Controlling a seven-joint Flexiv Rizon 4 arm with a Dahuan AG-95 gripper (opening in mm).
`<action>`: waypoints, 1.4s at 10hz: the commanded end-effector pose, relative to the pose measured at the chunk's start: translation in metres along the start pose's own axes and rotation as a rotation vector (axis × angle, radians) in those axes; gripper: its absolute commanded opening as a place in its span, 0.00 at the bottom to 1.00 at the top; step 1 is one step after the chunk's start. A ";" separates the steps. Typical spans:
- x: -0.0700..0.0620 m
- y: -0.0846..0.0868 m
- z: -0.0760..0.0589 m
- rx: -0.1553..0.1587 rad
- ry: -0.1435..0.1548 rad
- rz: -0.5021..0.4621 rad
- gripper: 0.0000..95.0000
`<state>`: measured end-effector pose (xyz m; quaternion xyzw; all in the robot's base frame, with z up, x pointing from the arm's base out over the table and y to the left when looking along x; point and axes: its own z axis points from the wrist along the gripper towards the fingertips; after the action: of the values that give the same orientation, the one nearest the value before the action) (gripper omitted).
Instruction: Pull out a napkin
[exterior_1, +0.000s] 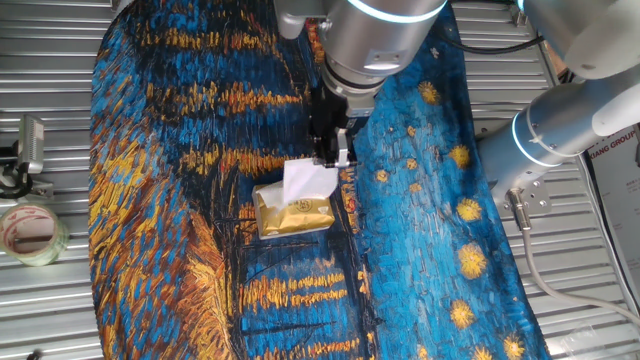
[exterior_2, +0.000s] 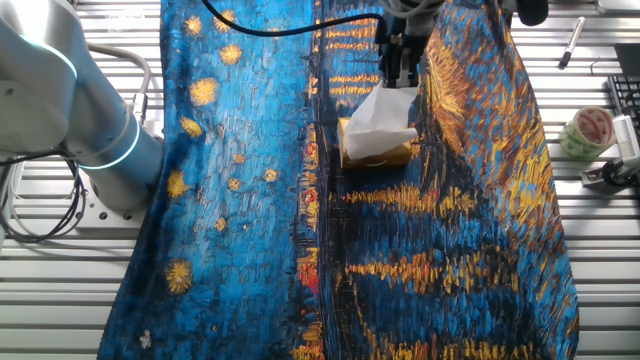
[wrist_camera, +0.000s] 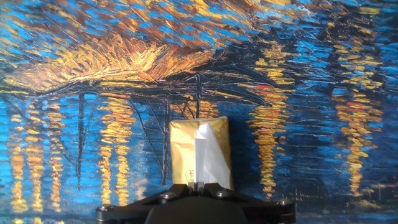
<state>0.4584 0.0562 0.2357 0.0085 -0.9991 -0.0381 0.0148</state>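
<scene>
A gold-yellow tissue pack lies on the painted cloth; it also shows in the other fixed view and the hand view. A white napkin rises out of its top slot, also seen in the other fixed view and the hand view. My gripper stands just above the pack, its jaws shut on the napkin's upper edge. In the hand view the gripper pinches the white sheet, which stretches down to the pack. The pack rests on the cloth.
The starry-night cloth covers the table, over a ribbed metal surface. A roll of tape and a small device sit at the left in one fixed view; the tape lies at the right in the other. The robot base stands beside the cloth.
</scene>
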 end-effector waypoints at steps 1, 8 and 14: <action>-0.001 0.000 0.001 -0.002 0.001 -0.001 0.00; 0.001 -0.001 -0.001 0.000 0.002 -0.001 0.00; 0.000 0.000 0.000 0.036 -0.014 0.006 0.00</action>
<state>0.4578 0.0559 0.2362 0.0054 -0.9998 -0.0204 0.0072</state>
